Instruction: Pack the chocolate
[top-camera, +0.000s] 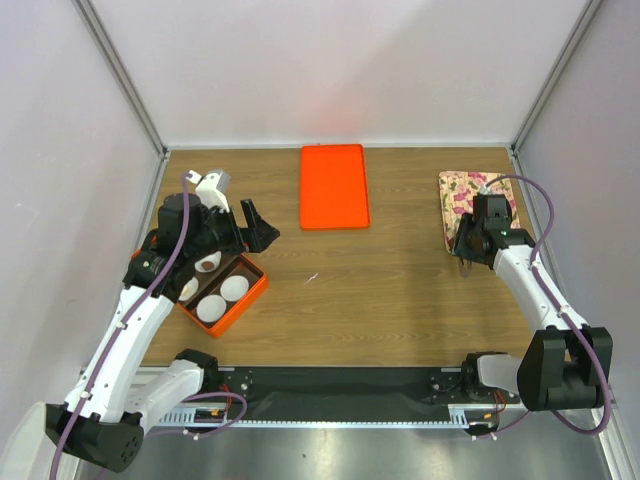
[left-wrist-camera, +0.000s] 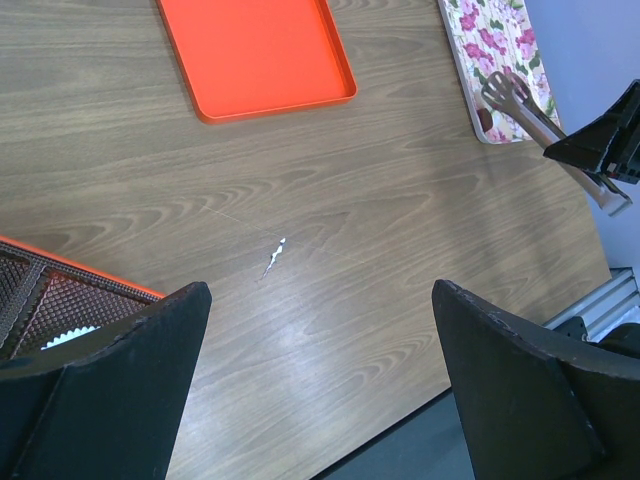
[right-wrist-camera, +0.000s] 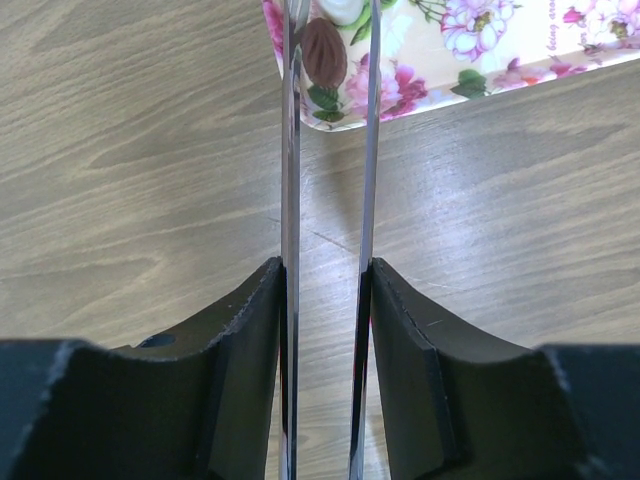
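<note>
A dark brown chocolate (right-wrist-camera: 323, 52) sits below the tips of metal tongs (right-wrist-camera: 290, 150), on the near corner of the floral plate (right-wrist-camera: 480, 50). My right gripper (right-wrist-camera: 325, 290) is shut on the tongs' two arms. In the top view it (top-camera: 468, 248) is at the plate's (top-camera: 478, 190) near edge. The orange box (top-camera: 247, 303) at the left holds white paper cups (top-camera: 234, 288); one cup (top-camera: 207, 264) has something brown in it. My left gripper (top-camera: 252, 228) is open and empty, above the box's far side; its jaws stand wide apart over bare table (left-wrist-camera: 320, 380).
An orange lid (top-camera: 334, 186) lies flat at the back centre, also in the left wrist view (left-wrist-camera: 255, 50). A small white scrap (left-wrist-camera: 273, 257) lies on the wood mid-table. White walls close in the left, right and back sides.
</note>
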